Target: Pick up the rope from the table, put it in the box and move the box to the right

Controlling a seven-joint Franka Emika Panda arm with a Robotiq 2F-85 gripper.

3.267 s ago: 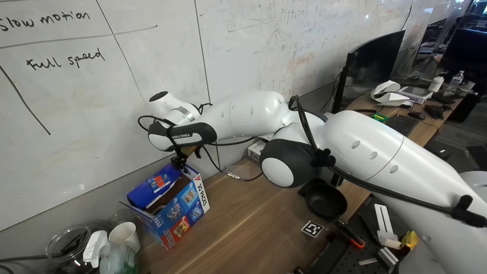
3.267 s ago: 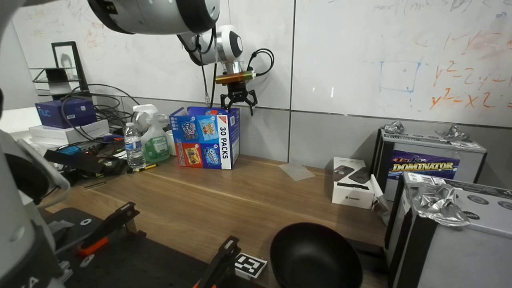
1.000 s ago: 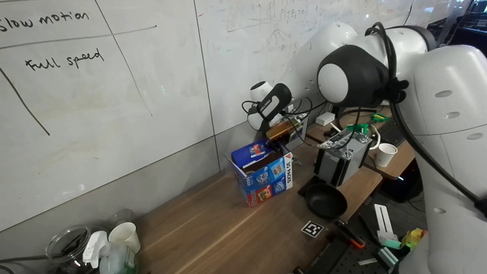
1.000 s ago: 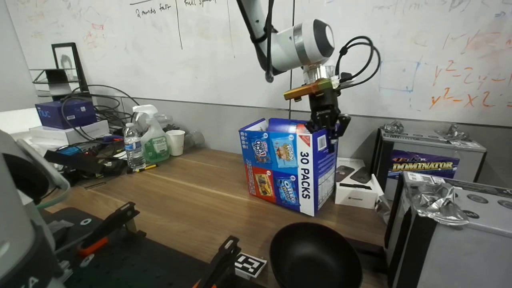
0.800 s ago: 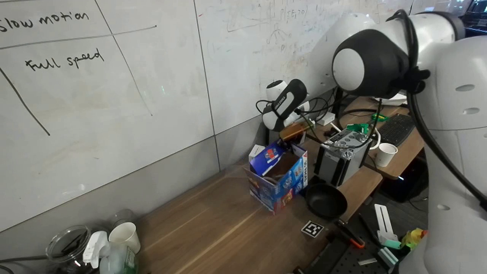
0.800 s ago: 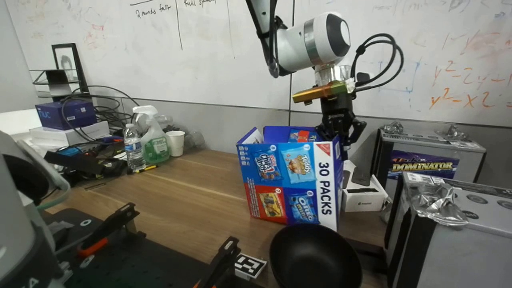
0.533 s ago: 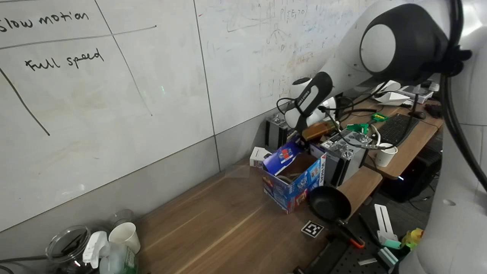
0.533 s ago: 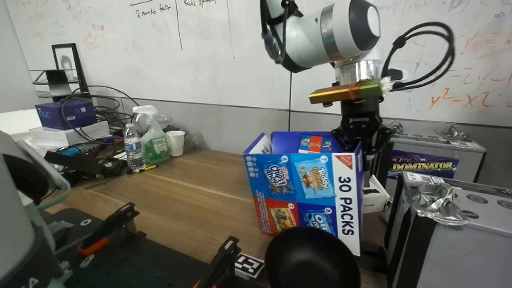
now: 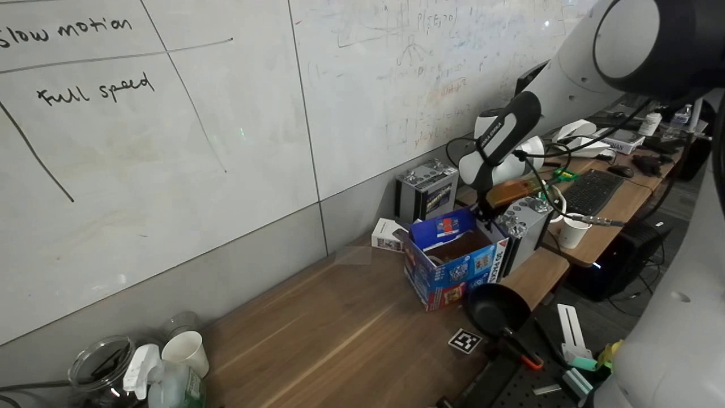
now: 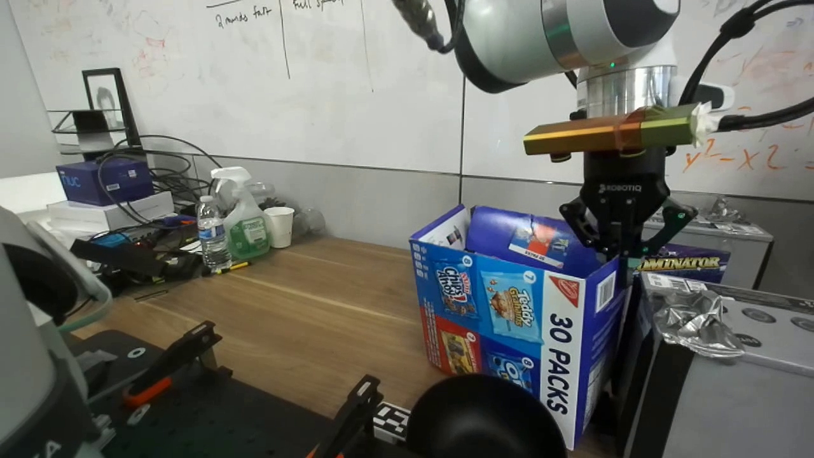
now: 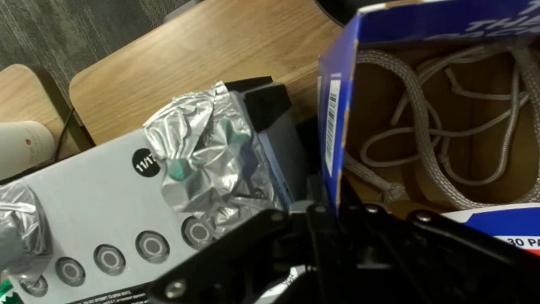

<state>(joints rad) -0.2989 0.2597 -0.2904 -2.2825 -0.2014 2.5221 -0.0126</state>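
The blue box with colourful printing stands at the far end of the brown table, close beside a grey device. My gripper is shut on the wall of the box, one finger inside and one outside. In the wrist view, the white rope lies in loops on the box's floor. Only a bit of it shows over the rim in an exterior view. Whether the box's underside rests flat on the table cannot be told.
A black pan stands in front of the box, near or touching it. The grey device with foil is close on the outer finger's side. A small white box sits behind. A paper cup and spray bottle are farther off.
My gripper has carried the box along the table toward the grey device, rightward in both exterior views. The box has turned somewhat, and the pan has shifted slightly.
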